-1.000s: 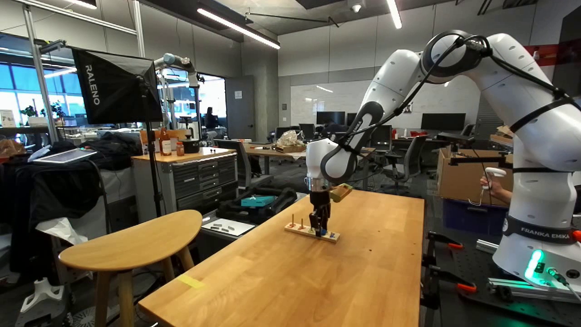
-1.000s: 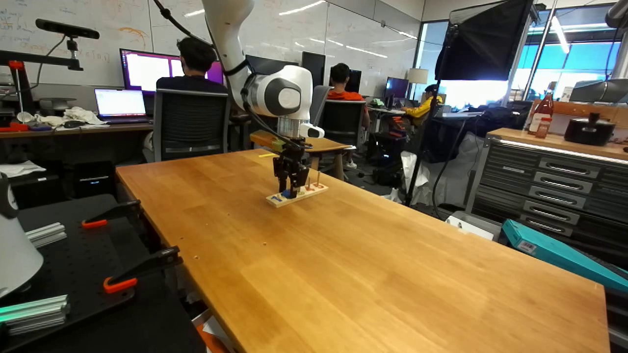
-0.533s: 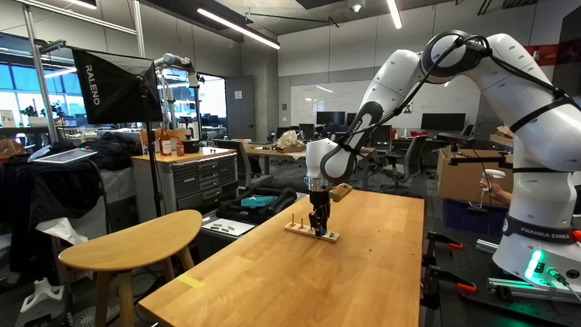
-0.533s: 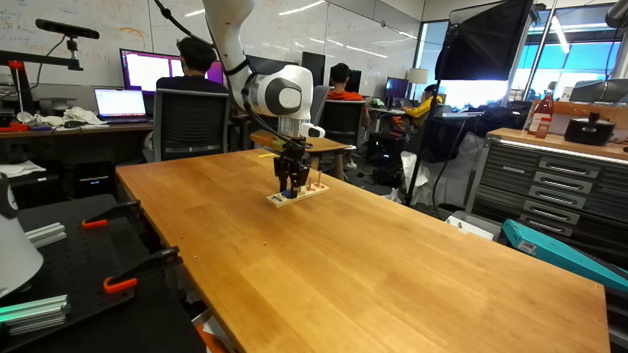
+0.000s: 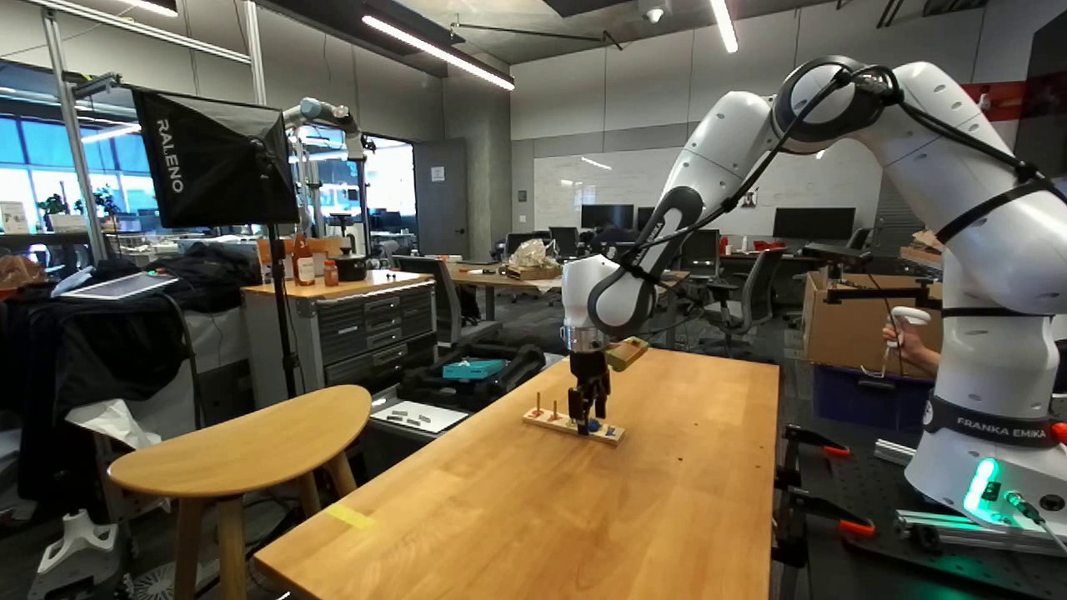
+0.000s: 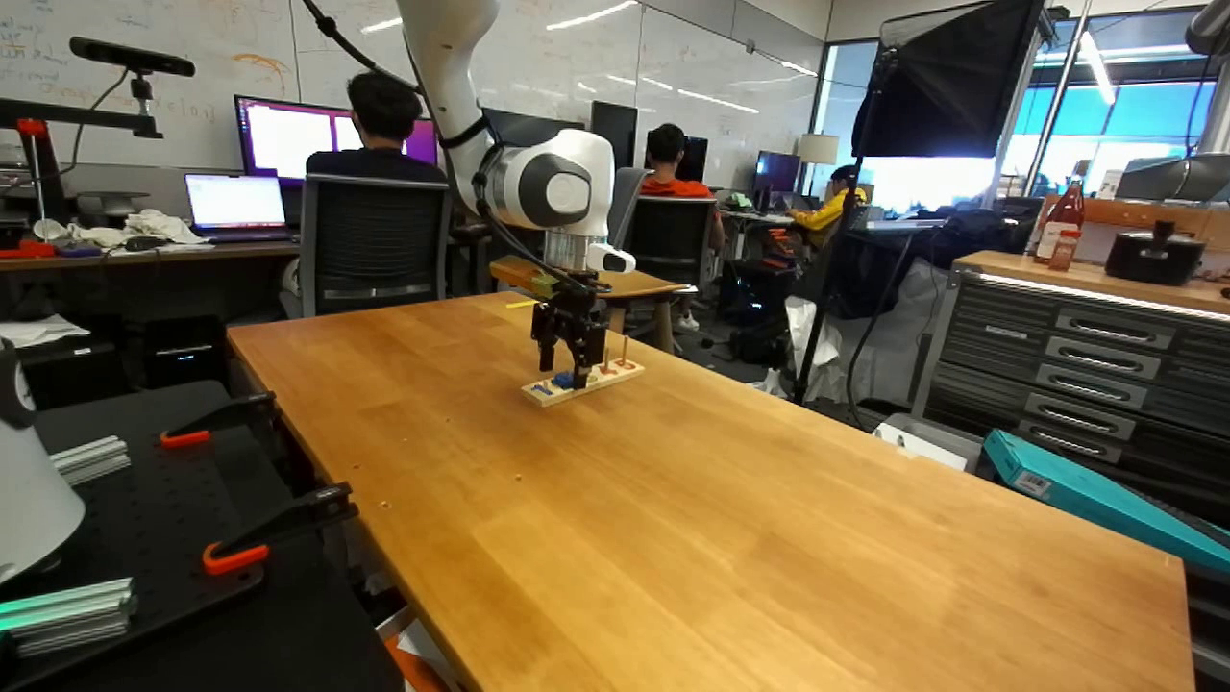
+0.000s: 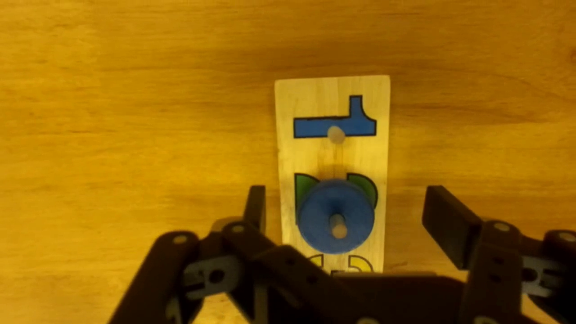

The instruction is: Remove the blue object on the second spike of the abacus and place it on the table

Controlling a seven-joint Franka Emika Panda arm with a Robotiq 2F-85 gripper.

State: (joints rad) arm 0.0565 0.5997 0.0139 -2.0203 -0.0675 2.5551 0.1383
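Seen from above in the wrist view, the blue object (image 7: 335,198) is a round disc threaded on the second spike (image 7: 339,230) of the abacus (image 7: 310,155), over a green printed figure. The spike's tip pokes out through its centre. My gripper (image 7: 344,204) is open around the disc, with visible gaps between it and both fingers (image 7: 450,225). In both exterior views the fingers reach down at the board, and the blue object (image 5: 593,426) shows low between them. The abacus lies flat on the wooden table (image 6: 673,500).
The first spike (image 7: 336,135), on a blue printed 1, is bare. Taller spikes (image 5: 538,404) stand at the board's far end, beyond the gripper. A wooden stool (image 5: 250,442) is beside the table. Clamps (image 6: 235,557) sit by the robot's base.
My gripper has opened: its fingers, close in on the blue object before, now stand wider apart. More of the disc shows. The arm has hardly moved, and the disc remains on its spike.
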